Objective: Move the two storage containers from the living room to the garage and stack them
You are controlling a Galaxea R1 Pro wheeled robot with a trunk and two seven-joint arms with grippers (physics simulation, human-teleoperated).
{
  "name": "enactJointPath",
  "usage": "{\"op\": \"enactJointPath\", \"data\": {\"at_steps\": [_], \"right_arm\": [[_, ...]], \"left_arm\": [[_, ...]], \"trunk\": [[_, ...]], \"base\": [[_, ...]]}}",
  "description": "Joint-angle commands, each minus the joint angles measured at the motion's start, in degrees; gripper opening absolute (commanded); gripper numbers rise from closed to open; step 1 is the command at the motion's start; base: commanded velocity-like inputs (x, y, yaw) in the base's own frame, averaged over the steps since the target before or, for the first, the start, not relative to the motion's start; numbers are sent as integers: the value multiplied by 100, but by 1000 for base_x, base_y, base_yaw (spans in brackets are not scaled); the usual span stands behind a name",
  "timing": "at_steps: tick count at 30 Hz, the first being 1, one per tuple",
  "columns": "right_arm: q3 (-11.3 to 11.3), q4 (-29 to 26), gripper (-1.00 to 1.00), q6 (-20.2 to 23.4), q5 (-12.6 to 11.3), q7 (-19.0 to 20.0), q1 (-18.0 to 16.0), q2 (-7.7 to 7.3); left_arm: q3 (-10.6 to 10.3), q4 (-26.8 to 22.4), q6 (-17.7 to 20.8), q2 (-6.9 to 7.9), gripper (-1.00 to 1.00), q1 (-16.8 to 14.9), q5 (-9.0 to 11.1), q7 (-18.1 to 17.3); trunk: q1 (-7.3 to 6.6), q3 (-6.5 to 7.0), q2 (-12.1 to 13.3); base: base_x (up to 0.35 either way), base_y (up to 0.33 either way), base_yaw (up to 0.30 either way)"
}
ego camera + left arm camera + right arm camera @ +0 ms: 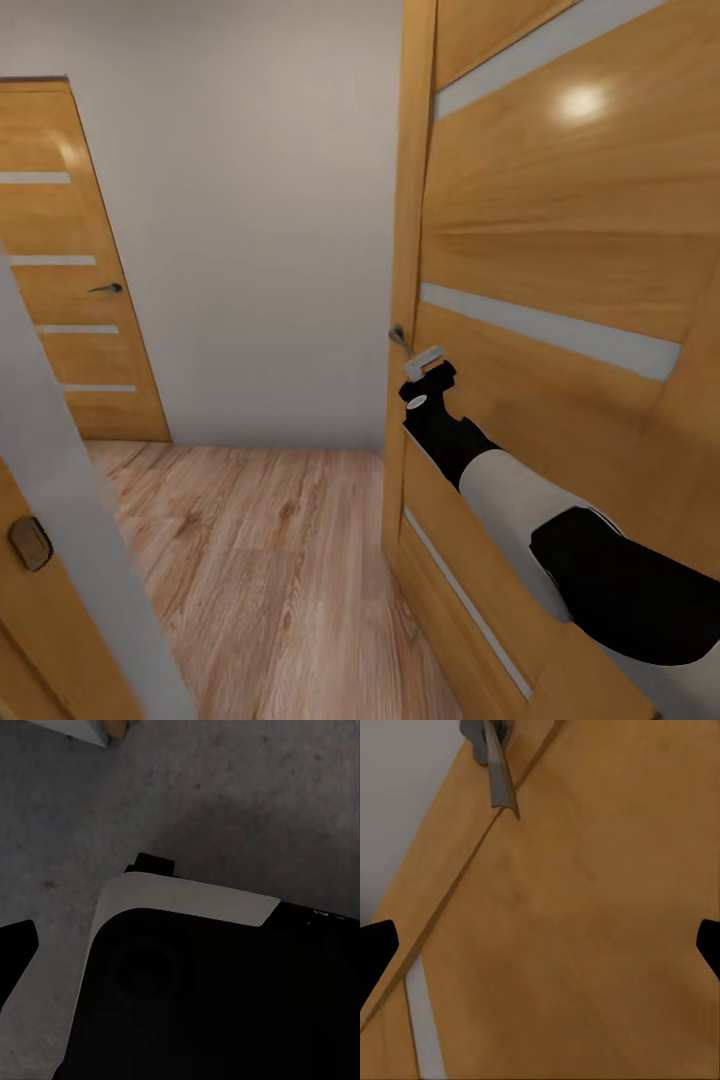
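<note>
The robot stands at an open doorway to a small hall. The orange-wood door (560,300) is right in front of it, on the right side of the head view. This door is warm orange-brown wood with long pale glass slits across it, and a bright spot of light shines near its top. It has a grey metal handle (400,338) at its edge.

The right arm (540,510), black and white, reaches out along this door. The right gripper (428,375) is just beside the handle, very near it; whether it touches I cannot tell. In the right wrist view, the two black fingertips (376,949) sit far apart at the two sides, so the fingers are spread wide with nothing between them. The door's wood is close ahead of them, with the handle (495,765) further along.

The hall has a light wood plank floor (270,560) and a white wall (250,200). A second door (70,290) of the same kind stands closed at the far left, with its own dark handle.

The left wrist view looks down on dull dark-grey concrete floor (225,802) and a black and white part of the robot (187,982). One black fingertip (15,952) of the left gripper shows at the side, so I cannot tell how wide those fingers are.
</note>
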Motion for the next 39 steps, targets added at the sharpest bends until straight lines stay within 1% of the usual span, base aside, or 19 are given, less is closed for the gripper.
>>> {"op": "enactJointPath", "data": {"at_steps": [1, 25, 39], "right_arm": [[21, -1, 100, 51, 47, -14, -5, 0], [16, 8, 100, 51, 40, -29, -5, 0], [16, 8, 100, 52, 55, -64, -6, 0]], "left_arm": [[29, 17, -4, -1, 100, -1, 14, 1], [29, 87, -33, -1, 100, -1, 14, 2], [29, 81, -48, -20, 100, -1, 5, 2]], "trunk": [[3, -6, -3], [3, -6, -3], [3, -6, -3]], "base": [[286, 0, 0], [305, 0, 0], [21, -19, 0]]}}
